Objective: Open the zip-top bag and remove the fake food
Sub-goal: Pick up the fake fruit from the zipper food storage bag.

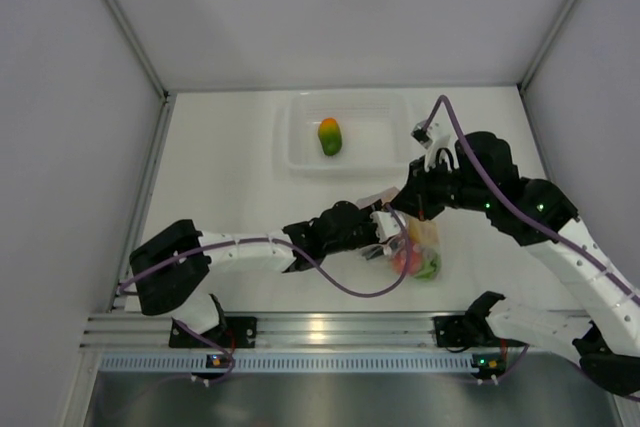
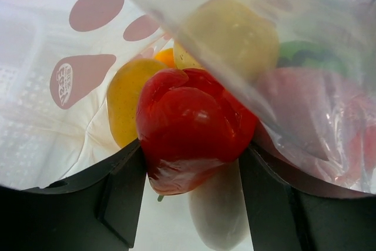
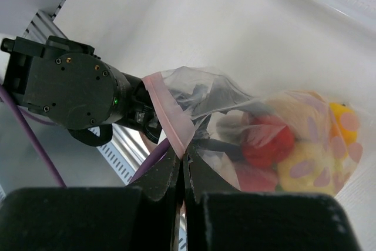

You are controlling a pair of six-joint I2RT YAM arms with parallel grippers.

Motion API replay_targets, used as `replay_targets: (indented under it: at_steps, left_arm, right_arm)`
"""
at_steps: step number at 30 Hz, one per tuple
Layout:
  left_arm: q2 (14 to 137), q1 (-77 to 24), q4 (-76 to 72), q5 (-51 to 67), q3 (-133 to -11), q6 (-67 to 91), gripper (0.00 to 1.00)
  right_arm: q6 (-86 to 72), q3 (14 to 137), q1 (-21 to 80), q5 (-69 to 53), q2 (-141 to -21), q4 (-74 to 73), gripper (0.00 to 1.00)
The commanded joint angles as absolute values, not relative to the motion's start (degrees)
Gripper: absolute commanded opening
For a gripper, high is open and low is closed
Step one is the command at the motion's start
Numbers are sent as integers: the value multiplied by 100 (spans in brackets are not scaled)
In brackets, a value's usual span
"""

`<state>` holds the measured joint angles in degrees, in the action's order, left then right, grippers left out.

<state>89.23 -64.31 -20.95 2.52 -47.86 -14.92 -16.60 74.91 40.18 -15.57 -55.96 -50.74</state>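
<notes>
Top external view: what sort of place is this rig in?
Probably a lab test cell, not a home: plain white panel walls on metal framing, two robot arms bolted to an aluminium rail, and props only: a clear crinkly zip-top bag of glossy plastic toy food.

This is a robot lab test cell, not a home or kitchen. Plain white panels (image 1: 340,17) set in grey metal posts (image 1: 121,19) wall in a bare white table (image 1: 230,167) beyond the claws and on both flanks. Behind the claws, at the near edge, the arms (image 1: 240,252) are bolted to an aluminium rail (image 1: 330,327). A purple cable (image 1: 350,293) loops loose just nearer than the left claw (image 1: 386,243). What the claws hold is staged: the right claw (image 1: 399,209) pinches a bag (image 1: 422,252), and the left claw grips glossy toy food (image 2: 188,133) inside it. Beyond the right claw stands a clear tub (image 1: 378,139) with one more piece.
</notes>
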Motion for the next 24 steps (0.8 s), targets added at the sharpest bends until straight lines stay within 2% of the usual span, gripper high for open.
replay_targets:
  at_steps: [1,2,7,21,24]
  left_arm:
    - [9175,-6425,-2312,510,-5133,-1416,34]
    - [9184,-6425,-2320,484,-5133,-1380,25]
    - [9036,-6425,-2390,404,-4984,-1064,0]
    - [8201,-6434,-2399,237,-4553,-510,0]
    - [8113,-6434,-2408,246,-4448,-483,0]
  right_arm:
    - [-1758,7515,4061,-2180,-5502,-4465,0]
    - [-1758,7515,4061,-2119,-5511,-4491,0]
    - [-1723,7401,4025,-1451,-5581,-4579,0]
    - [-1661,7102,4008,464,-5959,-4702,0]
    - [-1679,7031,3990,518,-5941,-4632,0]
